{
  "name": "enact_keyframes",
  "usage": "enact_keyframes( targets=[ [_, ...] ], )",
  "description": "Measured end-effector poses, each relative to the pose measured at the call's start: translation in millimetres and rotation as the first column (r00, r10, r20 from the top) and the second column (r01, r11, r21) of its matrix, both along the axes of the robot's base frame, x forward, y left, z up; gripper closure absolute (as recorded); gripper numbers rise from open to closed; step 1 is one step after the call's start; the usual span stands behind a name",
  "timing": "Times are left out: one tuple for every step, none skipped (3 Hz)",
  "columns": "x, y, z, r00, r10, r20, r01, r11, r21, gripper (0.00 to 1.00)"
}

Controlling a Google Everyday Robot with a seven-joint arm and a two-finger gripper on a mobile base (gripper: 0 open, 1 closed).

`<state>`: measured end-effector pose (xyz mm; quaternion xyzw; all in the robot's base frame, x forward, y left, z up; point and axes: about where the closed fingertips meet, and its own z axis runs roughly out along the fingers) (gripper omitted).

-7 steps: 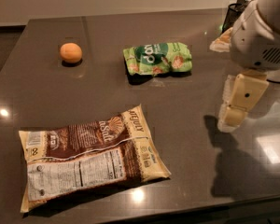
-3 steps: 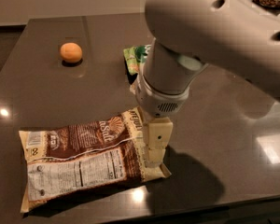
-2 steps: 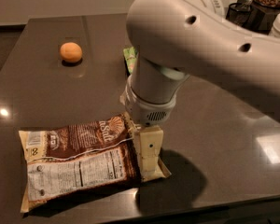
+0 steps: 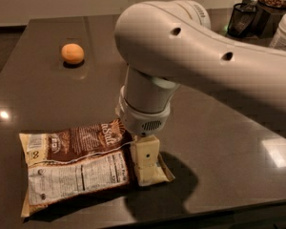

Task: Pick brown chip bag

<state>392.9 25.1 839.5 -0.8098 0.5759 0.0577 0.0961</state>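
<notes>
The brown chip bag (image 4: 78,163) lies flat on the dark table (image 4: 229,137) at the front left, label panel up, cream-yellow edges showing. My gripper (image 4: 145,168) hangs straight down from the big white arm and stands over the bag's right end, its cream-coloured fingers low on or just above the bag. The arm hides the green snack bag behind it.
An orange (image 4: 72,53) sits at the back left of the table. A black mesh cup (image 4: 240,18) and a white container (image 4: 283,32) stand at the back right. The table's front edge runs close below the bag.
The arm swung from the right side of the table to the left and came down over the bag's right end. It now hides the green snack bag.
</notes>
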Motion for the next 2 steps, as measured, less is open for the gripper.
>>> enact_keyframes(
  targets=[
    [-3.7,2.1,2.7,0.9996,0.010,-0.026,-0.010,1.000,-0.006,0.31],
    [-5.8,2.1,10.4,0.9990,0.015,-0.042,-0.015,1.000,0.003,0.52]
  ],
)
